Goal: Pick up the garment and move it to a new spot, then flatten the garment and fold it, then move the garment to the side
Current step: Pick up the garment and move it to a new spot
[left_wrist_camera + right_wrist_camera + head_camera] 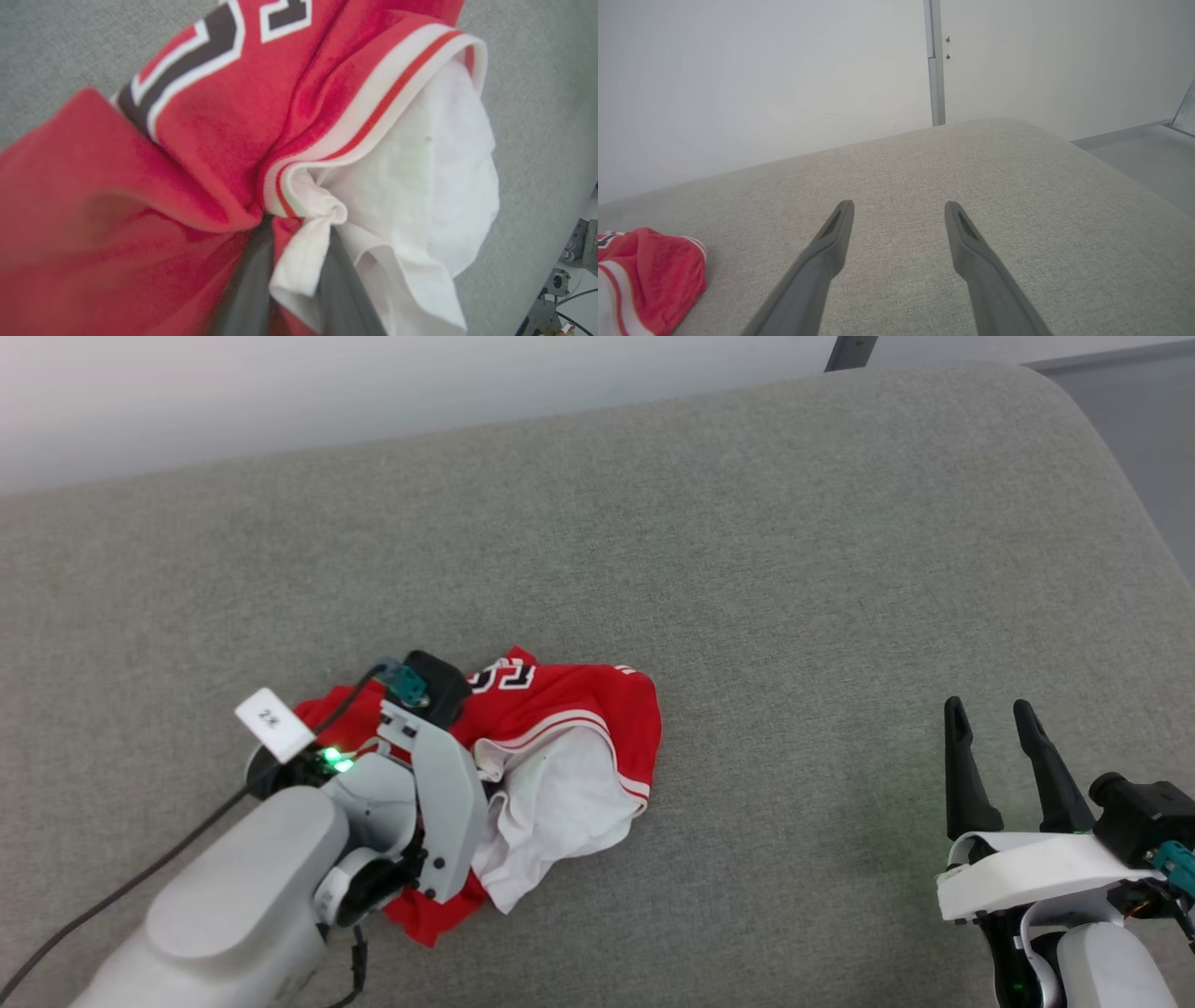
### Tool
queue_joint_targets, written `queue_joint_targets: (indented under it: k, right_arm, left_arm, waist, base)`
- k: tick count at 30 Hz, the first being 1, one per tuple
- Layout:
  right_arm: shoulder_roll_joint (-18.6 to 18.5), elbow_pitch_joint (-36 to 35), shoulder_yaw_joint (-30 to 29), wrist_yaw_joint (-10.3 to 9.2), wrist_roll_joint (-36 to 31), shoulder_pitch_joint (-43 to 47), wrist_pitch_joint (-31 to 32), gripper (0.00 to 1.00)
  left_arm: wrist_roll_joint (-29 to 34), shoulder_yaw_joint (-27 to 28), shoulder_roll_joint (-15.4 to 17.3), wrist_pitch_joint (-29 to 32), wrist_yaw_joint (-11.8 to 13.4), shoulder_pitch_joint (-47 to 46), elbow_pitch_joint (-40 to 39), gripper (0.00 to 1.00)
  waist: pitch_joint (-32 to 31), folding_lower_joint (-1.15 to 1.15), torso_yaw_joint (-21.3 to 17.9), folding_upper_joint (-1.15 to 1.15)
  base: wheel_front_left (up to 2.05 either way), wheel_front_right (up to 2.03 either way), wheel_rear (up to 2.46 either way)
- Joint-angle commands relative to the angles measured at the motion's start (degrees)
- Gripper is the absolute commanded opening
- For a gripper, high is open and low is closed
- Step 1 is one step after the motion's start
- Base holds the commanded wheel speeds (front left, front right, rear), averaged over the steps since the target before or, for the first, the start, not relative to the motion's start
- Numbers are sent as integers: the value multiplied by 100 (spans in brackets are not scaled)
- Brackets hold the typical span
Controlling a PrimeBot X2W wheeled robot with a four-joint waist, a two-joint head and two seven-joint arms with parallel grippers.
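- The garment (579,728), a crumpled red soft jersey T-shirt with a white sleeve, red-and-white striped trim and black-and-white block lettering, is seen left of centre in the head view. It lies on the grey fabric-covered padded surface (747,523).
- Wide bare fabric is left around the heap. Open room is seen above it up to the far edge, and to the right as far as the right gripper (988,709) at the lower right, well apart from the garment.
- The surface's far edge is met by a pale wall (280,392) along the top of the head view. Its rounded corner is seen at the upper right, with grey floor (1153,448) beyond it.
- The left gripper (299,233) is closed on the garment: in the left wrist view a bunched fold of white sleeve and striped trim is pinched between the jaws.
- The right gripper's jaws are held wide apart with nothing between them, over bare fabric. The tips do not touch it.
- In the right wrist view the garment is cut off by the lower left corner of the frame.
- In the head view the left gripper's jaws are hidden under its own pale wrist housing (439,793) and the cloth.
- The lettering is folded and partly cut off, and cannot be read.
- The heap's lower left part is covered by the arm, so its full outline cannot be made out.
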Motion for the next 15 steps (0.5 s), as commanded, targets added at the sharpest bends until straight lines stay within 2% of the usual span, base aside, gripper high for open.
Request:
queue_joint_targets:
  k: [1,3,4,5,6,7,8,15]
  right_arm:
    - [16,53,30,-8,25,-72,-38,100]
    - [16,81,35,-8,12,-82,-40,100]
    - [16,95,31,-8,4,-74,-39,100]
    - [16,95,31,-8,4,-74,-39,100]
    - [16,101,27,-8,-8,-57,-44,100]
    - [17,105,25,-8,-19,-37,-48,100]
    - [9,120,10,-8,-32,-13,-50,100]
    - [-136,135,-39,-8,-44,176,0,100]
  left_arm:
    - [46,-235,-130,91,-89,186,261,0]
    - [60,-310,-204,65,-160,179,376,3]
    - [53,-317,-238,35,-189,163,410,25]
    - [53,-317,-238,35,-189,163,410,25]
    - [61,-309,-271,0,-199,131,432,44]
    - [49,-289,-293,-45,-213,100,448,86]
    - [52,-294,-302,-75,-245,70,457,100]
    - [-77,-138,-268,-310,-320,-11,182,100]
  waist:
    - [-26,0,32,0]
    - [-69,0,67,0]
    - [-101,0,89,0]
    - [-101,0,89,0]
    - [-137,0,117,0]
    - [-178,0,144,0]
    - [-231,0,179,0]
    - [-654,0,513,0]
  base:
    - [0,0,0]
    - [0,0,0]
    - [0,0,0]
    - [0,0,0]
    - [0,0,0]
    - [0,0,0]
    - [0,0,0]
    - [0,0,0]
